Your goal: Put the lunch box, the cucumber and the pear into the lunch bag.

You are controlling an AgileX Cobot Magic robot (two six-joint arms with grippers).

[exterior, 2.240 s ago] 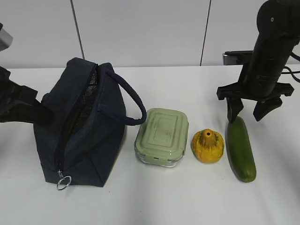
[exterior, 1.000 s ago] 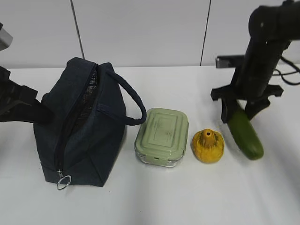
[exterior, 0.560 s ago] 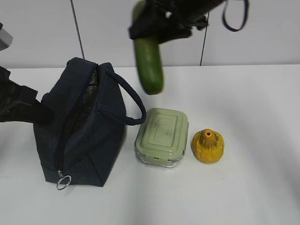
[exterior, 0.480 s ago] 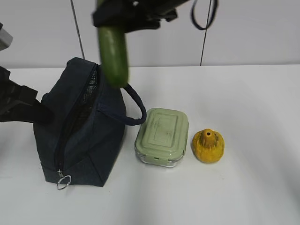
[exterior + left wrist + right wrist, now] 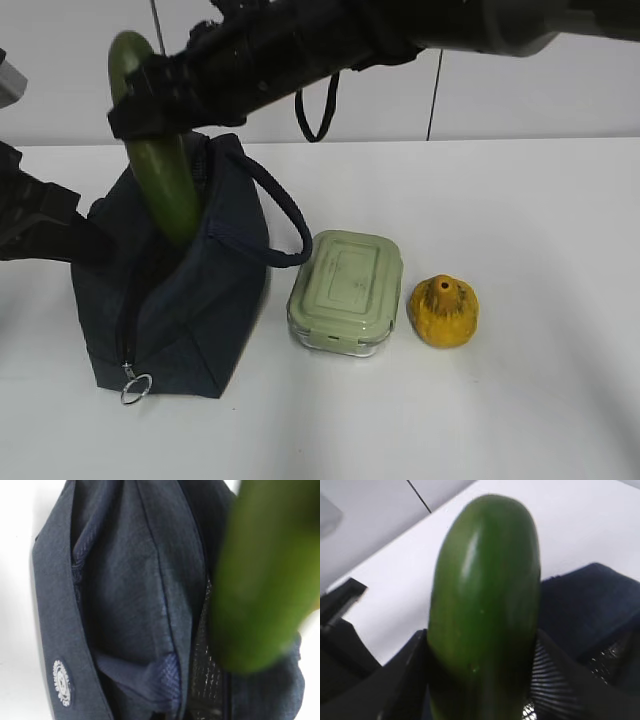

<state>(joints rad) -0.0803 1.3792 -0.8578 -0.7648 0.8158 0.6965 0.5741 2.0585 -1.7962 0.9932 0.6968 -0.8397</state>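
Observation:
My right gripper (image 5: 150, 100) reaches across to the left and is shut on the dark green cucumber (image 5: 165, 180). It holds the cucumber nearly upright, with its lower end at the open top of the navy lunch bag (image 5: 200, 310). In the right wrist view the cucumber (image 5: 485, 595) fills the space between both fingers (image 5: 402, 680), above the bag (image 5: 585, 605). The left wrist view shows the bag (image 5: 125, 580) up close and the blurred cucumber (image 5: 265, 580). My left arm (image 5: 40, 225) rests at the bag's left side, its jaws hidden. The lunch box (image 5: 347, 288) and the yellow pear (image 5: 443, 311) sit on the table.
The bag's loop handle (image 5: 280, 215) arches towards the lunch box. A metal ring pull (image 5: 135, 388) hangs at the bag's front bottom corner. The white table (image 5: 540, 220) ends at a pale wall behind.
My right gripper closed on the cucumber at the right, lifted it and carried it left over the lunch box. The cucumber's lower end now dips at the bag's opening. The left arm has not moved.

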